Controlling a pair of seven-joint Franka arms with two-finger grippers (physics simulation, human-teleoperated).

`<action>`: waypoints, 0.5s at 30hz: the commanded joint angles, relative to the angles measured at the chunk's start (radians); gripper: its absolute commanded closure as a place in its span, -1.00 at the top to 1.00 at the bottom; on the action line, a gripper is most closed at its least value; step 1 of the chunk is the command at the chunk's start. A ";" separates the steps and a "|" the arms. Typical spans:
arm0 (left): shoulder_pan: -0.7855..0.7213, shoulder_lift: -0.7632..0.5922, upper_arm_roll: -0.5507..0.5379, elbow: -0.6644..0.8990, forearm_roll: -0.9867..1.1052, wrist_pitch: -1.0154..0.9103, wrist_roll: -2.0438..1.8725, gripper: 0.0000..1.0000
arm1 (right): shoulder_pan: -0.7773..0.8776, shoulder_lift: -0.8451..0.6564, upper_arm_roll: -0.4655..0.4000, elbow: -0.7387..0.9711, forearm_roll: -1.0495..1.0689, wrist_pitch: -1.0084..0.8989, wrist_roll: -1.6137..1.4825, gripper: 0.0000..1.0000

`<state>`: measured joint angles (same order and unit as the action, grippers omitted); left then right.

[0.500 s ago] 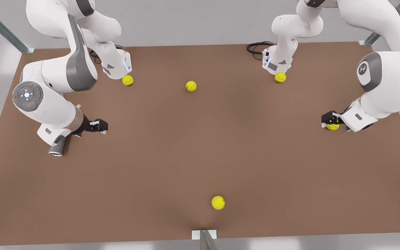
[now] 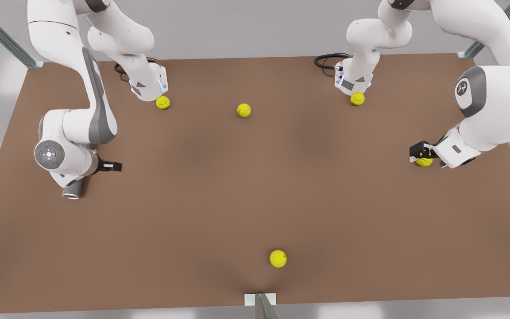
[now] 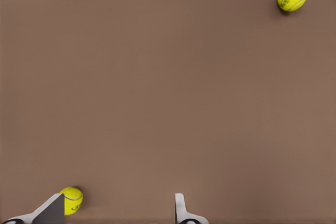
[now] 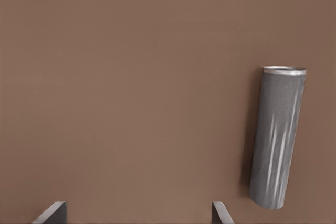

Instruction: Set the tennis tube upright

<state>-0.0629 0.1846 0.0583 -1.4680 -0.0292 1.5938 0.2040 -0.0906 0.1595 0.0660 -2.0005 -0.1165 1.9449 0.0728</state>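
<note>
Hovering right gripper [image 2: 115, 167] beside tennis tube [image 4: 277, 136]

The tennis tube [image 2: 71, 191] lies on the desk [image 2: 255, 186] at the front view's left, beneath the right hand [image 2: 114, 166]. The left hand [image 2: 415, 153] sits at the front view's right over a tennis ball [image 2: 424, 161]. Four more balls lie scattered well apart.

This looks like a robot test room made in a computer. A big flat brown table [image 2: 255, 199] sits inside plain grey walls [image 2: 246, 26], with metal frame bars [image 2: 2, 37] at 10 and 2 o'clock.
</note>
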 commanded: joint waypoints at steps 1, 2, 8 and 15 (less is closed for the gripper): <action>0.000 -0.001 0.000 0.000 0.000 0.000 0.000 1.00 | -0.018 0.000 0.000 -0.023 0.000 0.037 -0.024 1.00; 0.000 -0.001 0.000 0.000 0.000 0.000 0.000 1.00 | -0.092 0.003 0.000 -0.043 0.000 0.060 -0.108 1.00; 0.000 0.001 0.000 -0.002 0.000 -0.002 0.002 1.00 | -0.299 0.118 0.001 -0.058 -0.002 0.275 -0.369 1.00; 0.000 0.004 -0.001 -0.006 0.000 -0.002 0.002 1.00 | -0.394 0.291 0.001 -0.030 -0.068 0.453 -0.386 1.00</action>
<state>-0.0627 0.1887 0.0573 -1.4742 -0.0292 1.5914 0.2056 -0.4891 0.4509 0.0660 -2.0319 -0.1900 2.3988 -0.3107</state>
